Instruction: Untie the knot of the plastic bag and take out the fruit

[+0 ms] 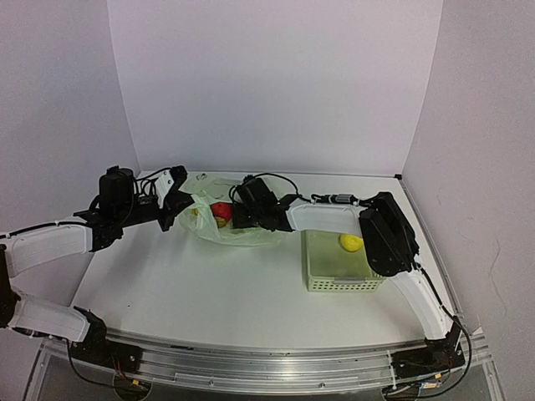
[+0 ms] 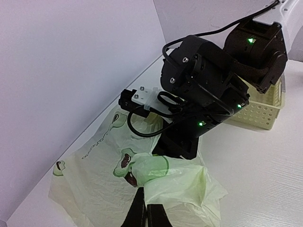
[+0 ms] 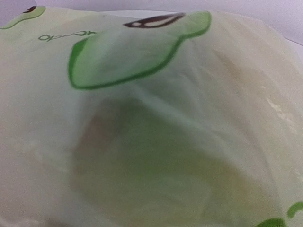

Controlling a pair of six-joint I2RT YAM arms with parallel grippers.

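- The plastic bag (image 1: pixel 238 232) lies on the worktop (image 1: pixel 209 284), far back near the wall, between the two arms.
- Its mouth looks open. I can see a red apple (image 1: pixel 220 209) and a yellow fruit (image 1: pixel 220 222) inside it. I cannot find the knot in any view.
- One more yellow fruit (image 1: pixel 351 242) sits in the basket (image 1: pixel 334 280), well apart from the bag, on the right.
- The left pincer (image 2: pixel 146 215) is narrow. It looks like it is pinching a fold of the bag's edge.
- The right pincer (image 1: pixel 238 215) is pushed into the bag. Its own camera sees only green plastic right up close, so I cannot tell if it is wide or narrow.
- The bag is thin, soft and crinkly. I think it weighs almost nothing. It will bend, slide and stick to the fingers, and it may tear if pulled hard.
- A good place to hold the bag is a bunched edge by the mouth, not the flat side, which would slip.
- The fruit is round and smooth, so it can roll away. It is heavier than the bag.
- I would grab the apple across its fat middle, and keep the mouth held up so nothing drags along.
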